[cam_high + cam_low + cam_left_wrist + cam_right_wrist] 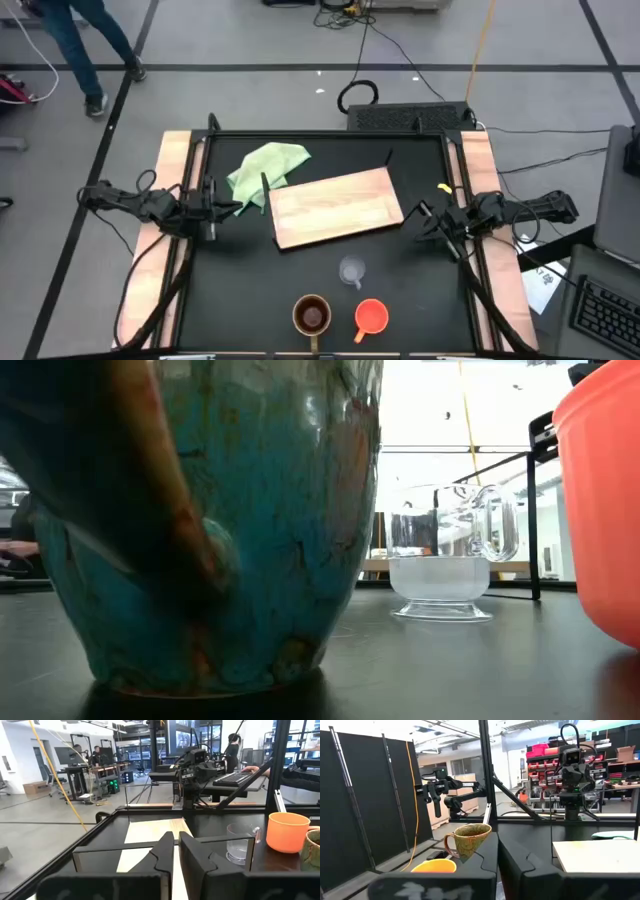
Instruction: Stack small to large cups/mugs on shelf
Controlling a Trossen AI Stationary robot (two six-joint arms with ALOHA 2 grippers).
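Note:
The brown mug (312,315), glazed teal and brown in the low view (200,520), stands at the table's near edge. The orange cup (371,316) stands to its right. The clear glass cup (351,270) stands upright just beyond them, with its handle showing in the low view (450,560). The light-wood shelf board (335,205) lies flat at the table's middle. My left gripper (237,207) is shut and empty at the board's left end. My right gripper (422,212) is shut and empty at the board's right end.
A light green cloth (265,168) lies crumpled at the board's far left corner. A raised black frame (330,136) borders the table. A person walks on the floor beyond the far left corner (80,40). People sit at desks in the room behind (95,755).

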